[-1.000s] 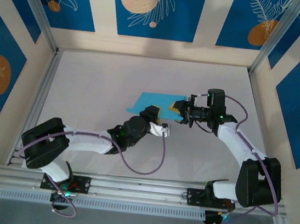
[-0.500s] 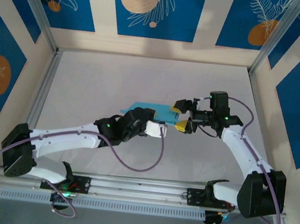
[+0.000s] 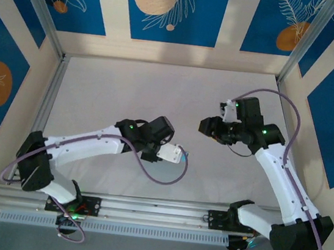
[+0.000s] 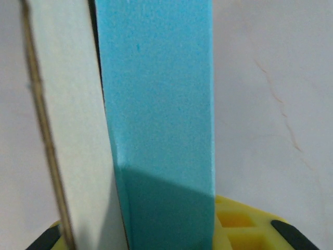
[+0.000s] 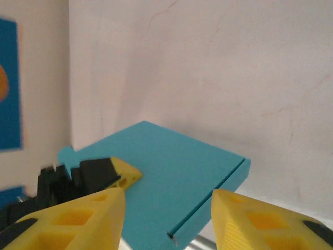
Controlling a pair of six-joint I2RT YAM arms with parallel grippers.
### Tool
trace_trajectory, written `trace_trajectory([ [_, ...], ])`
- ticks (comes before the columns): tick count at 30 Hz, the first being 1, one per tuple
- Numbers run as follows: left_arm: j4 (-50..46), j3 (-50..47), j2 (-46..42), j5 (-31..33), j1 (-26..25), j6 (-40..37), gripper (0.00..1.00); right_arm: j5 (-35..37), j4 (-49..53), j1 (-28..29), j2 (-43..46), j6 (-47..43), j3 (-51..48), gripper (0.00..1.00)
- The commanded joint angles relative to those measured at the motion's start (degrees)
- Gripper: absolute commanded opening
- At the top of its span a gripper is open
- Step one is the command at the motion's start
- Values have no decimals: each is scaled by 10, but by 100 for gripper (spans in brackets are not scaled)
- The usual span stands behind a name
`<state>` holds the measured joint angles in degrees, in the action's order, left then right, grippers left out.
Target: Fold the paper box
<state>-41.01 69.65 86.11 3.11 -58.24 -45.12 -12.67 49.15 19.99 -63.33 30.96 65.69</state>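
Note:
The paper box is folded into a shallow light-blue rectangle with a slit along one edge. In the left wrist view its blue wall and a white panel run up from between the jaws. My left gripper is shut on the box, and one of its yellow-and-black fingers lies on the blue face. From above, the left wrist covers the box. My right gripper stands open a short way back from the box, with nothing between its fingers; from above, the right gripper sits right of centre.
The white table top lies bare behind and beside the arms. Cream and blue patterned walls close in the back and sides. A metal rail runs along the near edge.
My right gripper let go of the box and drew back to the right. The left arm turned and pulled the box nearer, so the blue sheet is now hidden from above.

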Motion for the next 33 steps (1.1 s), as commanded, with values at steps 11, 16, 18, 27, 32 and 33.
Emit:
trace_trajectory([
  [11, -50, 56, 72, -124, 36, -14, 20, -17, 72, 56, 10, -305, -13, 29],
  [16, -36, 47, 79, -114, 37, -15, 23, -48, 76, 64, -14, -299, -34, 40],
  [18, -29, 41, 80, -109, 37, -18, 24, -56, 74, 67, -15, -295, -45, 43],
  [27, 4, 22, 86, -104, 39, -12, 26, -73, 47, 77, -21, -275, -83, 51],
  [32, 20, 5, 87, -98, 38, -4, 31, -56, 46, 78, -39, -265, -82, 50],
  [33, 25, 2, 86, -95, 39, -2, 32, -48, 49, 77, -42, -264, -81, 49],
])
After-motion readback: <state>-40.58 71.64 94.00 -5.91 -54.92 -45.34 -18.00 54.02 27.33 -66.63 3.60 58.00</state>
